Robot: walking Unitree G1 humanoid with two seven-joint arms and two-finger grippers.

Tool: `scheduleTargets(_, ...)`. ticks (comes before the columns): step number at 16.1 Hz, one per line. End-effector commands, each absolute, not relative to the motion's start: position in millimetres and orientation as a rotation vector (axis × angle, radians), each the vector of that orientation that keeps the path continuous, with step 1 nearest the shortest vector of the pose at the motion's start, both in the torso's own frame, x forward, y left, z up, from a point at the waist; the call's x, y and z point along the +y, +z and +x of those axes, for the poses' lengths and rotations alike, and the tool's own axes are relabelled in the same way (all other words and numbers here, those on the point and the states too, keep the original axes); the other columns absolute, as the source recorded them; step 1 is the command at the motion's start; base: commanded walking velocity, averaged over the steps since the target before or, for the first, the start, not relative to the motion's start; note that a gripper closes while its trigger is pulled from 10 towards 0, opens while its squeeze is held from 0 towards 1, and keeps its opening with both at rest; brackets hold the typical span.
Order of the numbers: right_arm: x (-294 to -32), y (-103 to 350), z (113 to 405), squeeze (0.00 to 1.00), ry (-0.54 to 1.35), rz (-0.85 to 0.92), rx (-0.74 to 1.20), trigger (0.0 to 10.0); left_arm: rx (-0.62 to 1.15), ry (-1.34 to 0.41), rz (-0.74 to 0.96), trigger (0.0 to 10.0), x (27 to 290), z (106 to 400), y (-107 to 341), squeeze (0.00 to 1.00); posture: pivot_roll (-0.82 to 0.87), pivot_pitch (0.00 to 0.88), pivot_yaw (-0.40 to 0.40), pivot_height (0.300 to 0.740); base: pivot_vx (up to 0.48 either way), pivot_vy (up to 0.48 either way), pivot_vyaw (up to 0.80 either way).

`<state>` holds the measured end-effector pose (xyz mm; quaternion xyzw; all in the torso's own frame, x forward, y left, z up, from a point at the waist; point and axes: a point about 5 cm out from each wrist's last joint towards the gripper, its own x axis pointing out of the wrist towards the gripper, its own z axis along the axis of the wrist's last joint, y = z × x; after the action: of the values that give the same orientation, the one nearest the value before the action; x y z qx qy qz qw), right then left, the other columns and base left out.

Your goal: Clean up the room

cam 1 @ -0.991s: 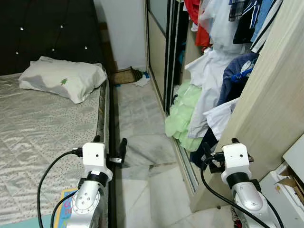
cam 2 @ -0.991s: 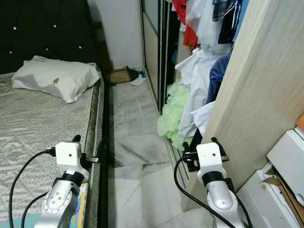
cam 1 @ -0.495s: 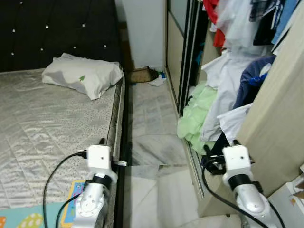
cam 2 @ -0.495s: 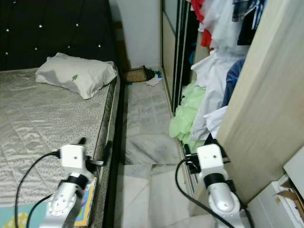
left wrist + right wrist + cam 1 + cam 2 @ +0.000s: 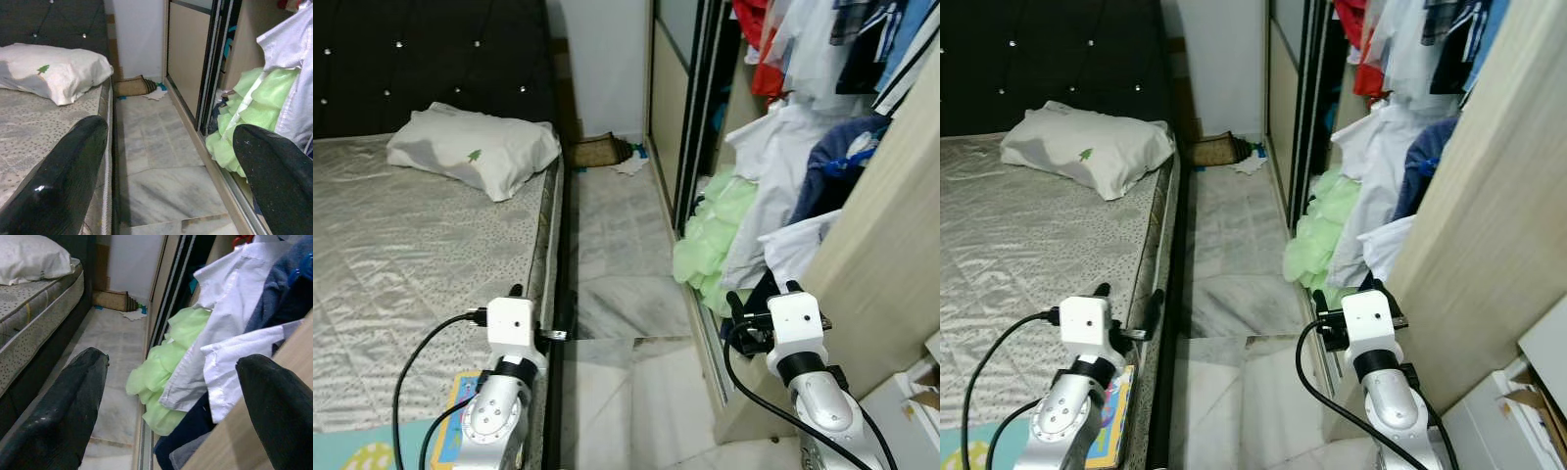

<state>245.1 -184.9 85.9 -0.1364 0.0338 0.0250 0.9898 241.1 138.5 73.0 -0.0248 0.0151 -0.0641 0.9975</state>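
Observation:
Clothes spill out of the open wardrobe (image 5: 690,108) on the right: a light green garment (image 5: 710,240) sags to the floor, with a white shirt (image 5: 773,186) and a dark blue garment (image 5: 842,157) above it. At the far end of the aisle lie a brown mat (image 5: 597,152) and crumpled white paper (image 5: 628,164). My left gripper (image 5: 166,171) is open and empty, held low beside the bed edge. My right gripper (image 5: 171,401) is open and empty too, close to the hanging clothes.
A bed (image 5: 401,264) with a white pillow (image 5: 475,152) fills the left side. A colourful flat item (image 5: 1116,411) lies at its near corner. A narrow marble floor aisle (image 5: 612,255) runs between bed and wardrobe. A pale wooden panel (image 5: 891,245) and a white box (image 5: 925,387) stand at the right.
The whole picture has shifted sideways and back, so the camera has turned. Both grippers keep the same open stance and hold nothing.

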Motion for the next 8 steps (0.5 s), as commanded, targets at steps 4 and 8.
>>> scheduleTargets(4,-191.1,89.5,237.9,0.00,0.056,-0.269,0.050,10.0,0.013,-0.130,-0.062,10.0,138.7,242.2,75.1,0.00,-0.01,0.035,0.017,0.714,0.000,0.000,0.00)
scheduleTargets(8,-211.0,91.5,209.5,0.00,0.007,-0.292,0.075,10.0,0.015,-0.124,-0.057,10.0,146.3,235.7,76.3,0.00,-0.02,0.048,0.025,0.714,0.000,0.000,0.00)
